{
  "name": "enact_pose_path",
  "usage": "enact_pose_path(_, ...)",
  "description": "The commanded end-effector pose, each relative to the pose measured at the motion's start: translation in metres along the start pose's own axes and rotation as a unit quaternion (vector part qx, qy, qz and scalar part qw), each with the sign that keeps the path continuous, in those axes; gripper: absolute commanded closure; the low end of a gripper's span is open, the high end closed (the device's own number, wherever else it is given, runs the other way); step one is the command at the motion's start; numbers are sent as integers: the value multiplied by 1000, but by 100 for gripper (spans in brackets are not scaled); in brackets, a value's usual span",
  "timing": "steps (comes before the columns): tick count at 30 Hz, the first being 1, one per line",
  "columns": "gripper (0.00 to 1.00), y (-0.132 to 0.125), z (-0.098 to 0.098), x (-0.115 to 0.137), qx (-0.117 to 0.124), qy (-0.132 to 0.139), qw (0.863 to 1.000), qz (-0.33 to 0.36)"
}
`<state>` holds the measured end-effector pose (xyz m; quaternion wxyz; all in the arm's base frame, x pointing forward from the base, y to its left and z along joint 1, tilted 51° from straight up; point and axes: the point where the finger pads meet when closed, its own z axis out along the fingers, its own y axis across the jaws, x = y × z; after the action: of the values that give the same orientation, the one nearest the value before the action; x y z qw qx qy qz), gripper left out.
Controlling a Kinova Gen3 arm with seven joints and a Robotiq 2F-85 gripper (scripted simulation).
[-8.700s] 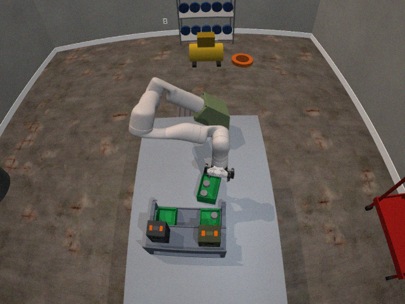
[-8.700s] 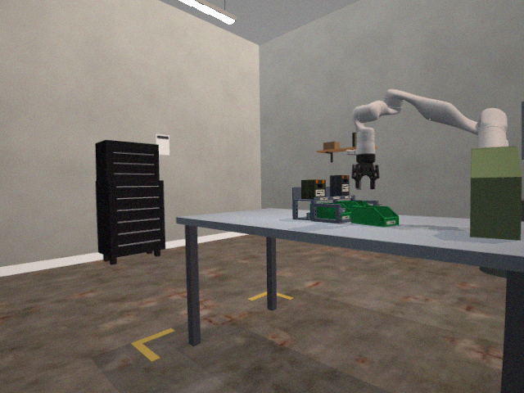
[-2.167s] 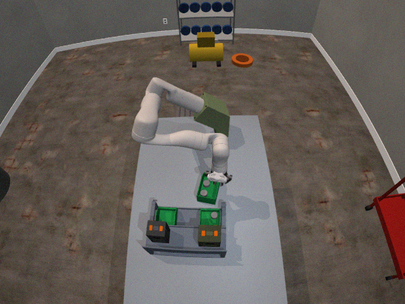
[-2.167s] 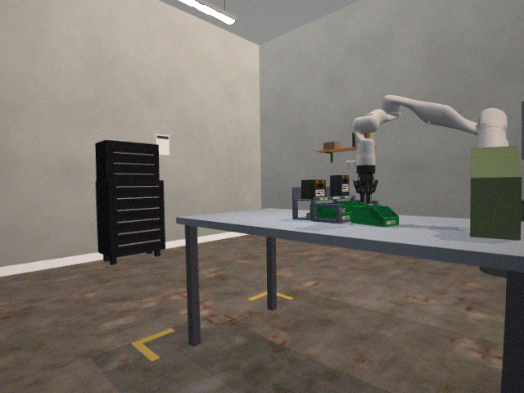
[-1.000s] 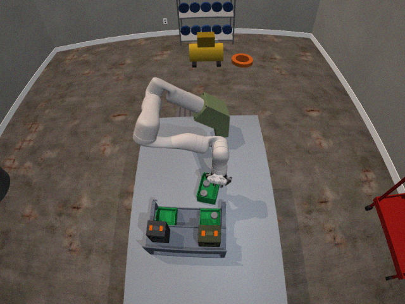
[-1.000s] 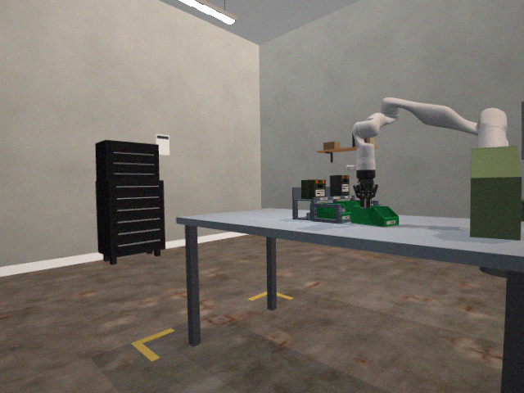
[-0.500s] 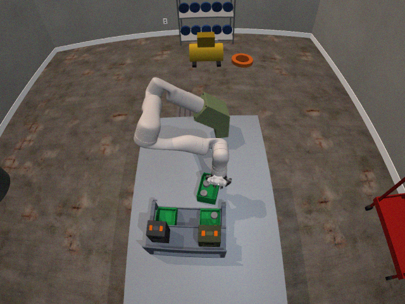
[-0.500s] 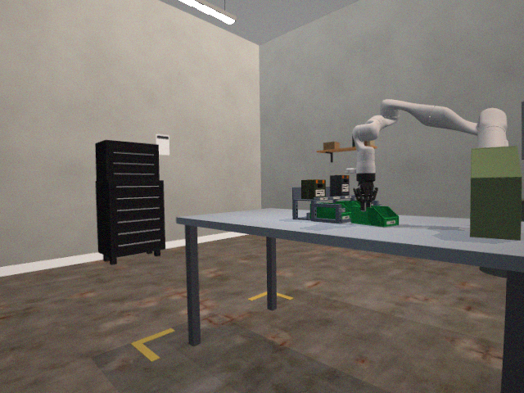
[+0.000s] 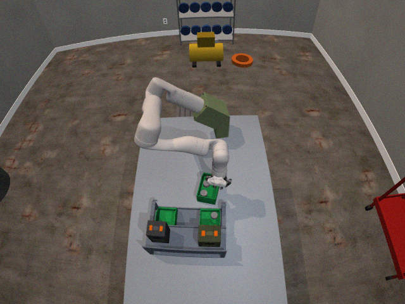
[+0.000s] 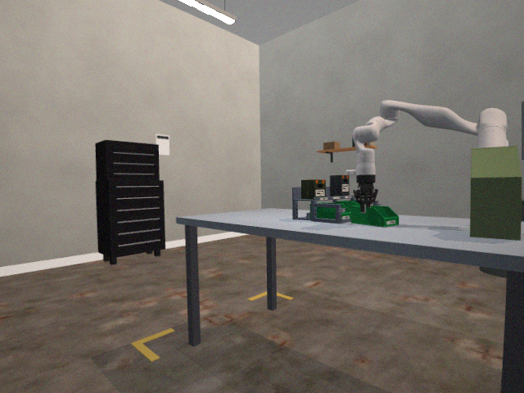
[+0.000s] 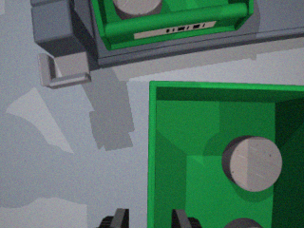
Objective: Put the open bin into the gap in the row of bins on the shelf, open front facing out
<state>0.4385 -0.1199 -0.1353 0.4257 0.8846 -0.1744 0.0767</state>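
The loose green bin point(image 9: 210, 197) point(image 10: 381, 214) point(image 11: 204, 176) stands on the table before the shelf, its low labelled front facing the robot base. Two round grey parts point(image 9: 204, 192) point(image 11: 256, 162) are in it. My gripper point(image 9: 219, 185) point(image 10: 364, 209) point(image 11: 150, 219) is partly open over one side wall; in the wrist view its fingertips stand apart, one on each side of that wall, with no clear contact. The grey shelf point(image 9: 183, 238) point(image 10: 295, 205) point(image 11: 280, 38) holds a left bin point(image 9: 166, 215) and a right bin point(image 9: 205, 216) point(image 11: 176, 21), with the gap point(image 9: 188, 217) between them.
A dark box point(image 9: 157, 231) and an olive box point(image 9: 209, 236) stand on the shelf's upper board. The shelf's end post point(image 11: 52, 28) is close beside the right bin. The green robot pedestal point(image 9: 214, 114) point(image 10: 494, 203) is at the table's other end.
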Motion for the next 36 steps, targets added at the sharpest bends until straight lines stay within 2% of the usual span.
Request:
enact_pose_path(1, 65, 0, 4, 1, 1, 1, 1000, 0)
enact_pose_path(36, 65, 0, -1, 1, 1, 1, 1000, 0)
